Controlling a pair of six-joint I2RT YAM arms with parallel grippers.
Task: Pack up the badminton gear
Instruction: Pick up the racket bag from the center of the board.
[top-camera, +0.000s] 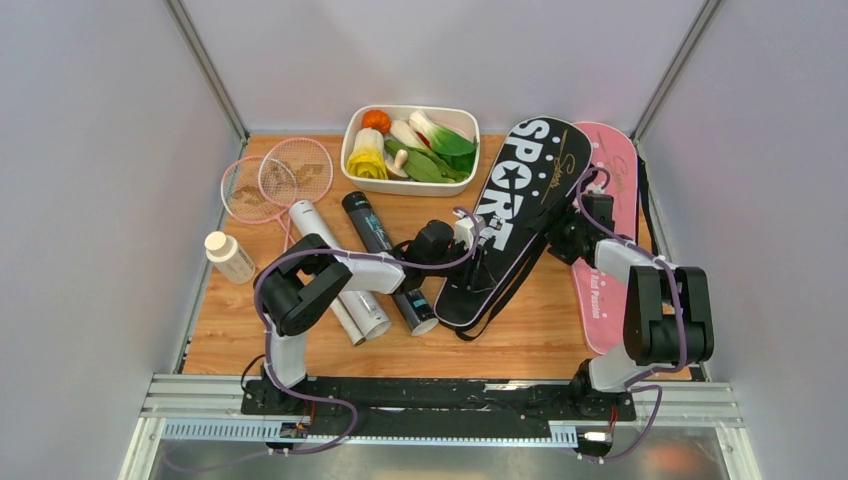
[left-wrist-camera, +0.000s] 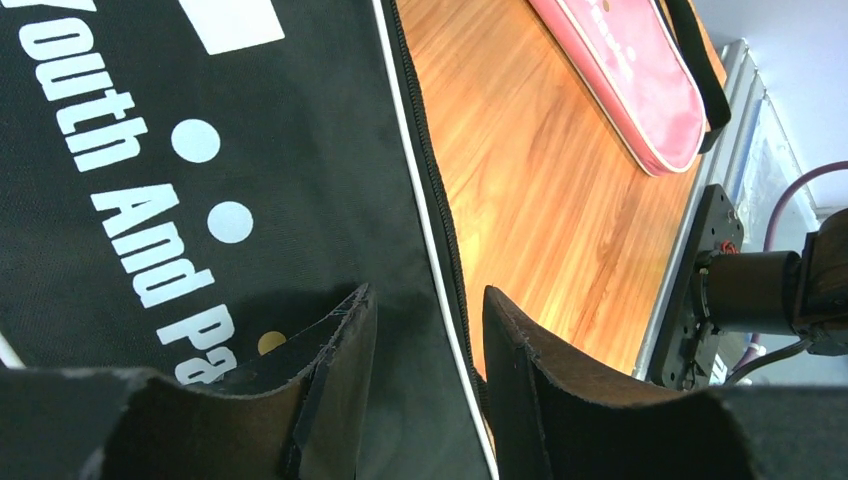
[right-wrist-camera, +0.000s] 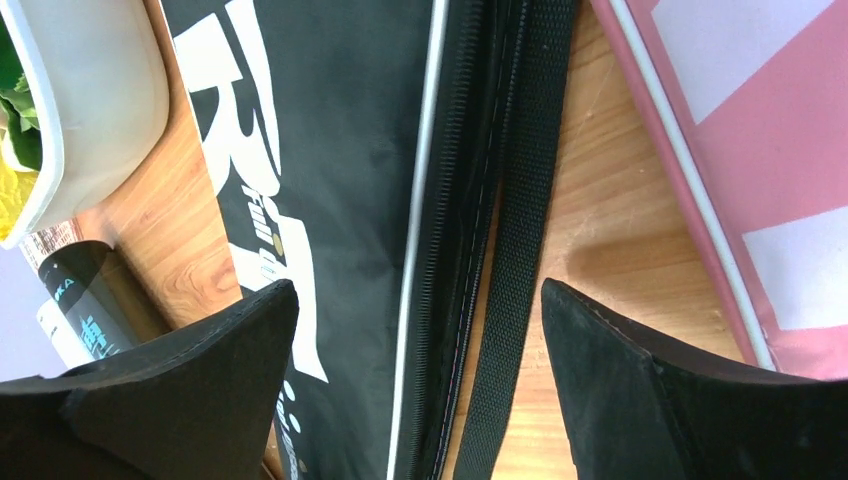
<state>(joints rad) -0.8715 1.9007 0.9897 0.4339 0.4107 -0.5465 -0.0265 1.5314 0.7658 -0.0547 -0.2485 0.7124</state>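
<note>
Nothing looks packed yet: the racquets (top-camera: 270, 180) lie at ten o'clock, with the white tube (top-camera: 305, 220) and black tube (top-camera: 365, 222) beside them. Over the black cover (top-camera: 520, 200) at one o'clock, the left gripper (left-wrist-camera: 425, 300) hangs half open and the right gripper (right-wrist-camera: 420, 290) wide open, both empty.

The wooden bench (top-camera: 530, 342) holds racquets (top-camera: 270, 180) upper left, a white tray (top-camera: 349, 150) top centre, and a black cover (top-camera: 520, 200) and pink cover (top-camera: 612, 200) right. A white tube (top-camera: 303, 215) and black tube (top-camera: 365, 222) lie centre-left, with a bottle (top-camera: 229, 257) far left.
</note>
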